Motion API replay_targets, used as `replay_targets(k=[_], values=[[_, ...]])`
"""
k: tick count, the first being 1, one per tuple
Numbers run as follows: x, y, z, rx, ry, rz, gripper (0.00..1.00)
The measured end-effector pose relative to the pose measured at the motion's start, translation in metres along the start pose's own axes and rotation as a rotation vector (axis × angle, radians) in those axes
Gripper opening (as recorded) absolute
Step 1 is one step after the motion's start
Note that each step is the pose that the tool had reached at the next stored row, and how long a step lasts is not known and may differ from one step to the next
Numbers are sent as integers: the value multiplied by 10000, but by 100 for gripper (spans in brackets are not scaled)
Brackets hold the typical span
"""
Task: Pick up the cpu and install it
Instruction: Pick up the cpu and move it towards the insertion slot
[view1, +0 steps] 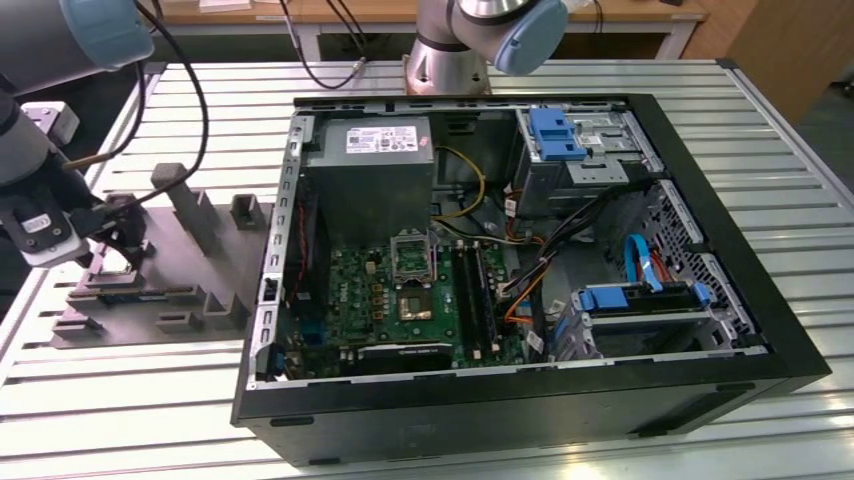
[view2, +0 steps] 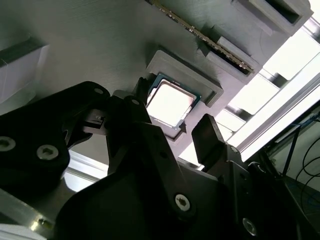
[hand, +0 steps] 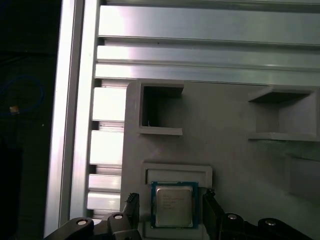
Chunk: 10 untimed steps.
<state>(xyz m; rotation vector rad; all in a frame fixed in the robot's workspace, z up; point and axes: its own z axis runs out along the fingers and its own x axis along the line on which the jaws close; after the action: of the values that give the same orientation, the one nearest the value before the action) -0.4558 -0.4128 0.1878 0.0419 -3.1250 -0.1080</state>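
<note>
A slatted aluminium tabletop (view1: 160, 420) carries everything. Its largest load is an open black computer case (view1: 534, 420), lying on its side and taking up the middle and the exterior view's right. Inside the case, a grey power supply (view1: 380, 190) sits at the far end. The green motherboard (view1: 387, 300) lies nearer, with the silver metal-framed socket (view1: 414, 262) at its far part. At the exterior view's left, just beside the case, a grey fixture tray (view1: 160, 290) lies flat on the tabletop, with raised blocks and pockets moulded into it. The arm (view1: 40, 150) reaches down over the left end of this tray, and its dark gripper (view1: 114, 232) is low above the tray surface. In both wrist views the gripper (view2: 172, 125) (hand: 172, 212) is spread apart. One of the black fingers (view2: 207, 135) (hand: 212, 215) stands on each side of the cpu, not clamped on it, and a gap shows on at least one side. The cpu (view2: 170, 102) (hand: 173, 205) lies flat with its pale metal top up. It is seated in a shallow square recess (hand: 175, 172) of the tray, near the tray's edge. In the first wrist view, a deeper square pocket (hand: 160, 131) stands close by the recess on the same tray.
</note>
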Motion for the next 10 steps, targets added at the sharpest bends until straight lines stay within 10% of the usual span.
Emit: replay_targets(k=[10], values=[[-1, -4, 54, 0, 0, 3, 62]])
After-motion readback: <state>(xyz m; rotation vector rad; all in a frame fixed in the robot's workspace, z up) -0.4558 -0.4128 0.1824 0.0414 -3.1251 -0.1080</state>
